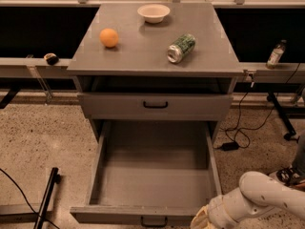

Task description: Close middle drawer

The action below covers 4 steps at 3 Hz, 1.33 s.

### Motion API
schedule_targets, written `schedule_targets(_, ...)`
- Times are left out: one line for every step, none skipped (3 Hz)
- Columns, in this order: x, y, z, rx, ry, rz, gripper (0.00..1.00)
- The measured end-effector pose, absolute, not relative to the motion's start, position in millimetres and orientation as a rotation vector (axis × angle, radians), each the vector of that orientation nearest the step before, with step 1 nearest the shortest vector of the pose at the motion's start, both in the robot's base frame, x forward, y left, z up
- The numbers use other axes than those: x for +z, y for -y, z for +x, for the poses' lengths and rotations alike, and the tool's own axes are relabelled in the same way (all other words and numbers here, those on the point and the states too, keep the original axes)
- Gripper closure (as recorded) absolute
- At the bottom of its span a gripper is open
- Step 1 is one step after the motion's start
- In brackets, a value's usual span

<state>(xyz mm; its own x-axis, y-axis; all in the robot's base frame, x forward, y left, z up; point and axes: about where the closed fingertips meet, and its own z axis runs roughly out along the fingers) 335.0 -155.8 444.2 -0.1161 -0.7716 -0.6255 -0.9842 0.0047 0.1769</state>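
Note:
The middle drawer (155, 180) of the grey cabinet is pulled far out, and its plain grey inside holds nothing. Its low front runs along the bottom edge of the camera view, with a small black handle (154, 221). My gripper (202, 219) is at the bottom right, at the right end of the drawer's front. The white arm (257, 199) behind it comes in from the right. The taller-fronted top drawer (155, 106) above is shut. The lowest drawer is hidden under the open one.
On the cabinet top (143, 51) are an orange (109, 37), a white bowl (153, 12) and a green can (181, 47) on its side. A bottle (275, 54) stands on the rail at right. Cables (238, 132) lie on the floor at right, a black bar (47, 194) at left.

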Motion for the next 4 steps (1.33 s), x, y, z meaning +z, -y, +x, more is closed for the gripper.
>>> schedule_targets(432, 156, 343, 0.767, -1.898, -1.785, 1.0)
schedule_targets(430, 160, 362, 0.66, -1.873, -1.766, 1.0)
schedule_targets(428, 162, 376, 0.606, -1.88, -1.726, 1.0)
schedule_targets(428, 162, 376, 0.606, -1.88, -1.726, 1.0)
